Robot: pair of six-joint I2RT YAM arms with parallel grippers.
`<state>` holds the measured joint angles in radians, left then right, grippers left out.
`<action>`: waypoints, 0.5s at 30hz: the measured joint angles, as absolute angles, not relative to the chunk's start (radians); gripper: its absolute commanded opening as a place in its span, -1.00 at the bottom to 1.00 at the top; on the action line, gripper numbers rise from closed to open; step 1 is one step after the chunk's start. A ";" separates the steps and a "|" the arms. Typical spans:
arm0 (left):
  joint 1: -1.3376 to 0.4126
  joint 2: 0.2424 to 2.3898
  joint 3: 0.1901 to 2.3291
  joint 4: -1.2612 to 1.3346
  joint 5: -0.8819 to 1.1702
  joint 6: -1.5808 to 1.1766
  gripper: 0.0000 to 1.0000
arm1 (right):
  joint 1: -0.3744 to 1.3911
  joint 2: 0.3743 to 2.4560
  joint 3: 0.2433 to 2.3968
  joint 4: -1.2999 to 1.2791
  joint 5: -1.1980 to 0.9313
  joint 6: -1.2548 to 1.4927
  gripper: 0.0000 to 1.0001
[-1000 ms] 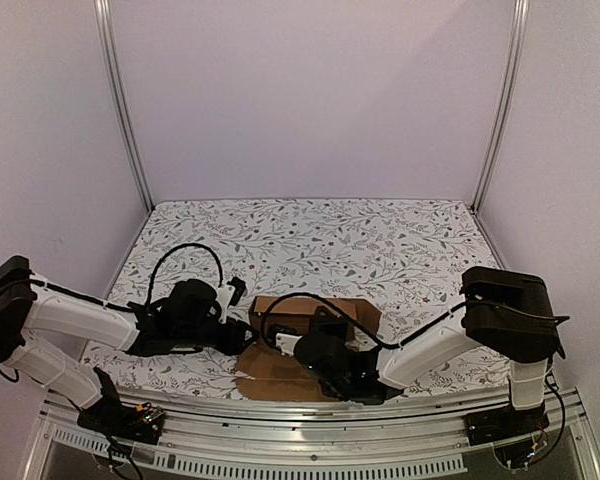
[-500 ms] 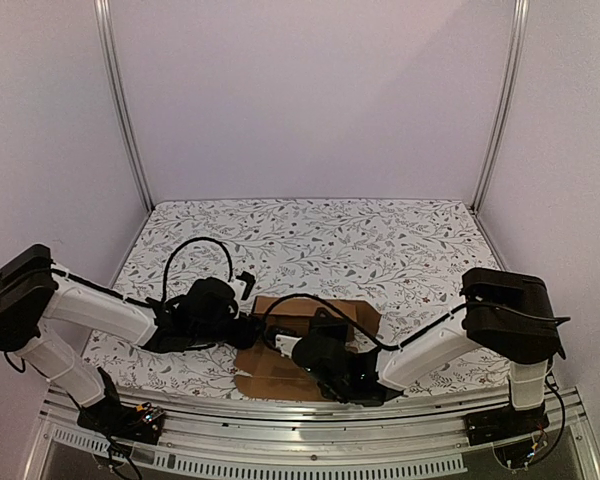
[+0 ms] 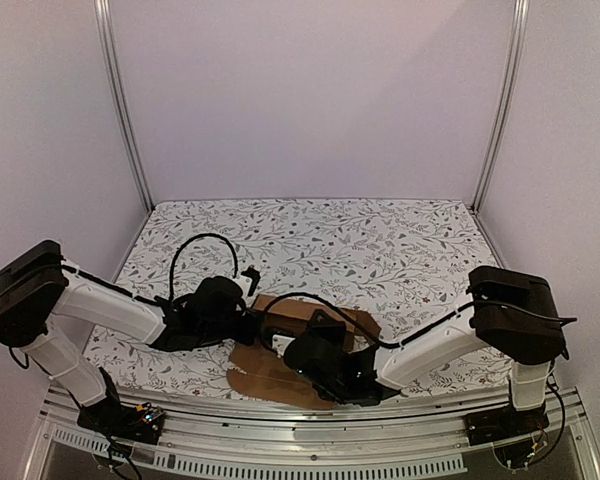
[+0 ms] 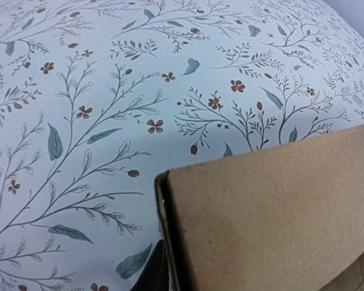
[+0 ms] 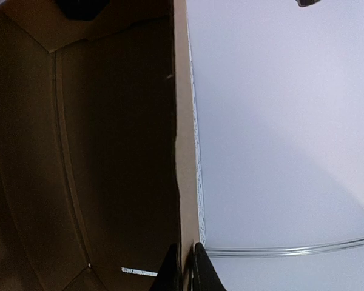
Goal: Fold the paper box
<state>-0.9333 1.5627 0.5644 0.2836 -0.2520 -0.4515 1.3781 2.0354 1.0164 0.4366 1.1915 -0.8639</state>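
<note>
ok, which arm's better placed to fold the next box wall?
Right, likely: the right claw pinches a wall edge of the paper box. The left claw sits at a panel corner, grip unclear.

L arm [image 3: 100, 310] lies low: shoulder block far L, white forearm running R and slightly down, L wrist [image 3: 217, 308] black, near centre. L claw [image 3: 257, 325] points R at the L edge of the box [image 3: 270, 375]. Its wrist cam shows only one dark finger [image 4: 153, 276], at the bottom beside the card edge; the other is hidden, so grip is unclear. R arm [image 3: 430, 348] roughly mirrors it: elbow block far R, forearm slanting down-L, R wrist [image 3: 325, 360] bent low at the front. R claw [image 5: 184, 270] runs along a box wall, both fingertips nearly together w/ the wall edge pinched btwn them. The 2 claws sit close together mid-front.
</note>
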 measured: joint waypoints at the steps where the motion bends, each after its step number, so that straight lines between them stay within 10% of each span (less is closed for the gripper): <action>1: -0.933 1.565 0.567 0.284 -0.253 -0.450 -0.82 | 1.382 2.030 1.018 0.418 1.186 -0.850 -0.62; 15: -0.936 1.605 0.642 0.284 -0.252 -0.392 -1.00 | 1.396 1.747 1.032 0.001 0.892 -0.561 0.60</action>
